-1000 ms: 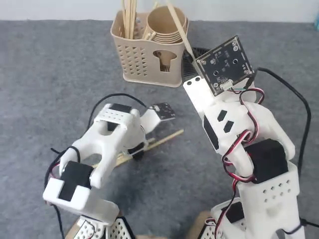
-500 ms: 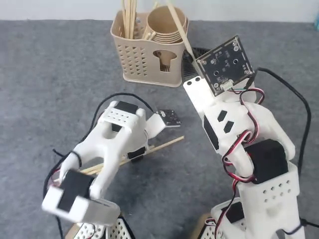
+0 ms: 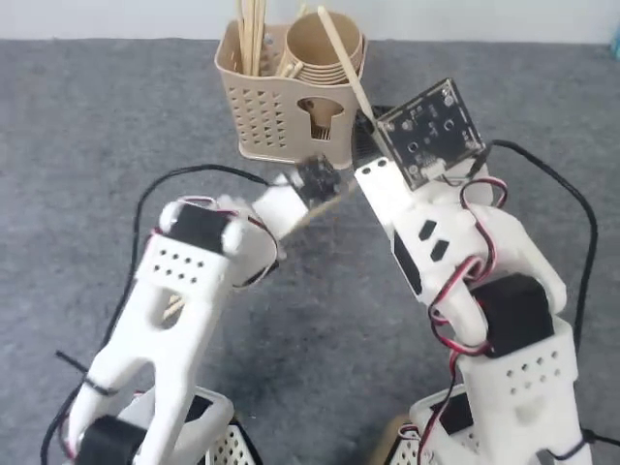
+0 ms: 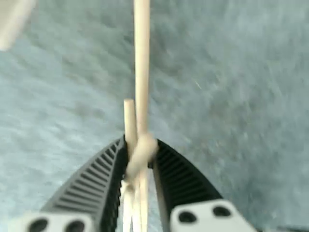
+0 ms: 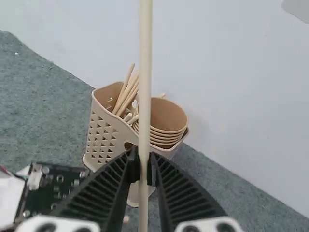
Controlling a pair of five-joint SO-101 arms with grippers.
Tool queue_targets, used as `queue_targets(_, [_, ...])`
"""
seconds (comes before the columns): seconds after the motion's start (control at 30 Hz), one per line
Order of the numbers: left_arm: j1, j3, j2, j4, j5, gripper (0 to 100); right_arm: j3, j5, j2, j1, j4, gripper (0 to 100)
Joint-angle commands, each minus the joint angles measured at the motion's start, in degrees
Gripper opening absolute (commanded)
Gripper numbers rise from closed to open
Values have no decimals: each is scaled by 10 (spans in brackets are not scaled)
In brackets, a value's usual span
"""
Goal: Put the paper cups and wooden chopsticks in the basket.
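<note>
The beige basket (image 3: pixel 291 97) stands at the back of the grey carpet, with stacked paper cups (image 3: pixel 327 48) in one side and several wooden chopsticks (image 3: pixel 252 29) upright in the other. My left gripper (image 4: pixel 139 145) is shut on at least three chopsticks (image 4: pixel 141 72), held above the carpet just in front of the basket. My right gripper (image 5: pixel 141 159) is shut on a single chopstick (image 5: pixel 145 72), whose far end leans over the cups (image 5: pixel 164 121) in the basket (image 5: pixel 108 137). That chopstick (image 3: pixel 341 58) slants across the cup stack in the high view.
The left arm (image 3: pixel 184 281) and right arm (image 3: pixel 455 252) stand close together in front of the basket. The left arm's camera board (image 5: pixel 48 191) sits just beside my right gripper. A white wall (image 5: pixel 231 58) rises behind the basket. Open carpet (image 3: pixel 87 145) lies to the left.
The left arm lifted its chopsticks off the carpet and swung up toward the basket. The right arm shifted slightly, still holding its chopstick over the cups.
</note>
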Motion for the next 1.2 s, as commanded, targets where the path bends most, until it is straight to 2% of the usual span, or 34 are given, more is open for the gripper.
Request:
queue_targets(0.0, [-25,-81,-26,-15,38,12,7,-7,-38,7,-17,8])
queue_targets(0.17, [-76,-158,16,-91,107,12,46,-8,-68,7,-17,8])
queue_targets(0.4, [-93,-314,106,-128,126,12,116,-9,-109,7,-21,8])
queue_targets(0.53, [-93,-408,148,-172,191,12,183,-9,-136,7,-73,8])
queue_targets(0.7, [-93,-492,186,-265,273,12,273,-9,-174,7,-124,8])
queue_targets(0.83, [-93,-573,220,-281,327,12,335,-8,-198,7,-149,8])
queue_targets(1.03, [-90,-698,288,-293,338,12,412,-8,-224,7,-195,8])
queue_targets(1.17, [-93,-765,358,-364,338,12,441,-9,-234,7,-211,8])
